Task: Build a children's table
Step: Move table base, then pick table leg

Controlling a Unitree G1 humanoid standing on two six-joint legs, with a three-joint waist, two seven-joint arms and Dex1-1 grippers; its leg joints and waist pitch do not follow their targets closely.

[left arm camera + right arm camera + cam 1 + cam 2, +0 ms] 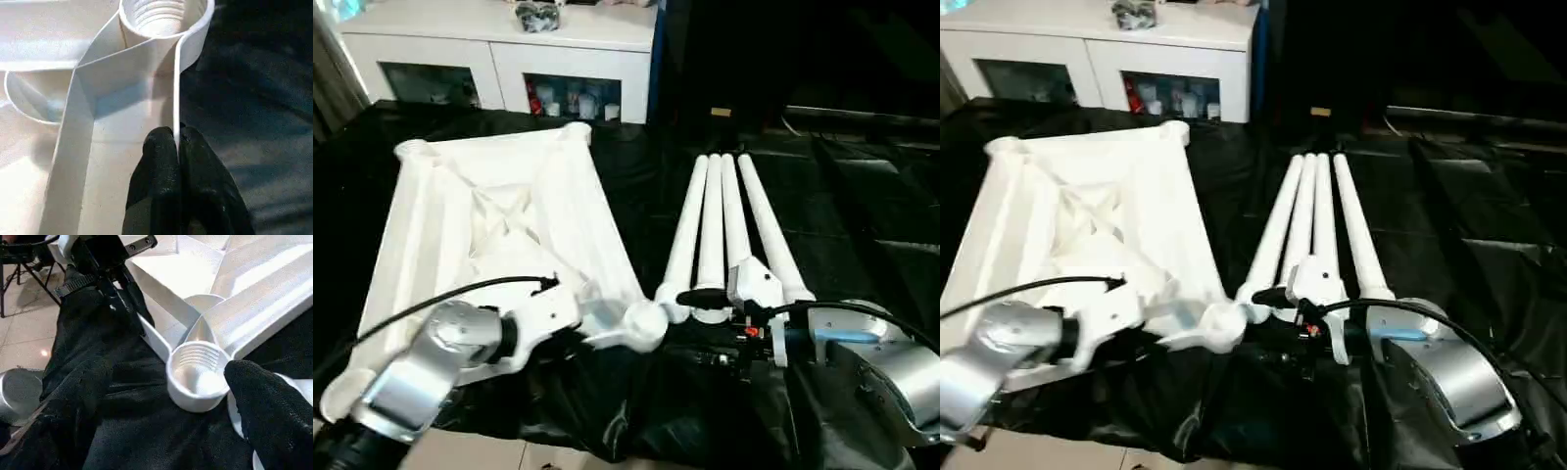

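Pincer on my left [177, 147] is pinched tight on the thin side rim of the table top [499, 215], just short of the near corner socket [195, 377], one black finger [156, 161] on each face of the wall. My right pincer [161, 396] stands wide open and holds nothing; one of its fingertips [264, 401] sits just beside that same socket.

That top lies upside down on the black-draped worktop [862, 215], ribs up, toward my left. All four legs [724, 225] lie side by side to its right, near ends close to my right pincer and none yet fitted.

As I judge it, the step in hand is steadying the top so a leg can go into the threaded socket. To do it well I should keep my left grip firm but not twist, since the rim is thin and may flex or slip. The right pincer should take the nearest leg near its thick end, lift it clear of the other three, and bring it upright over the socket before turning. The slack black cloth may let the top slide, so I would press down lightly.
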